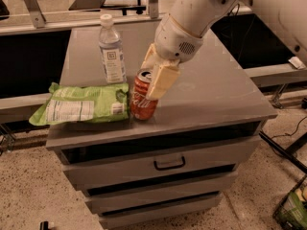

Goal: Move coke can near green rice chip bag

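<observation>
The red coke can [140,102] leans slightly on the grey cabinet top [211,87], near its front edge. It touches or nearly touches the right end of the green rice chip bag [81,104], which lies flat with its white label panel facing up. My gripper [150,80] comes down from the upper right on the white arm. Its cream fingers [162,80] straddle the top of the can and are opening. The far finger is partly hidden behind the can.
A clear water bottle [111,51] with a white cap stands just behind the bag and can. The cabinet has drawers below, one with a black handle [169,164]. A green item in a wire basket [292,210] sits on the floor at lower right.
</observation>
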Controlling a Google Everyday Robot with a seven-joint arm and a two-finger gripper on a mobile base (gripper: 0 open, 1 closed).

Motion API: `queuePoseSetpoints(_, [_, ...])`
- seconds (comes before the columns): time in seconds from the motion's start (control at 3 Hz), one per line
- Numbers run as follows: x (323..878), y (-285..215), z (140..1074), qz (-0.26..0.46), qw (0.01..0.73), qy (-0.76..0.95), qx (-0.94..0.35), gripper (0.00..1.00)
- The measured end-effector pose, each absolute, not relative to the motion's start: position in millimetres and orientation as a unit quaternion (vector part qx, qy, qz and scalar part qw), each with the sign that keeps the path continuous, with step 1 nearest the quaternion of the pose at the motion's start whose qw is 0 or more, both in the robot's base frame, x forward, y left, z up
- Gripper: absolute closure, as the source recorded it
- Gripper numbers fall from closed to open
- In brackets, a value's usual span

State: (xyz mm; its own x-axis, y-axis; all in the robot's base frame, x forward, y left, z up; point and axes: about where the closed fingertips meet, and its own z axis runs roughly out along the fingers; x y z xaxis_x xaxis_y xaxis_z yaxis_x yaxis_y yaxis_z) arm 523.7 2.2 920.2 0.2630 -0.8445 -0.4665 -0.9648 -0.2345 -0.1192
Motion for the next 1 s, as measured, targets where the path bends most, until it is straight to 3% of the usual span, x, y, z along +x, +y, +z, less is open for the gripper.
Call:
queuePoseSetpoints(0.33, [524.0, 4.1, 920.4, 0.154, 0.196, 0.586, -0.771, 0.16])
queuePoseSetpoints(0.67, [524.2, 5.9, 920.6, 0.153, 0.198, 0.585, -0.771, 0.00])
queuePoseSetpoints(1.0, [524.2, 6.0, 920.6, 0.153, 0.198, 0.585, -0.771, 0.00])
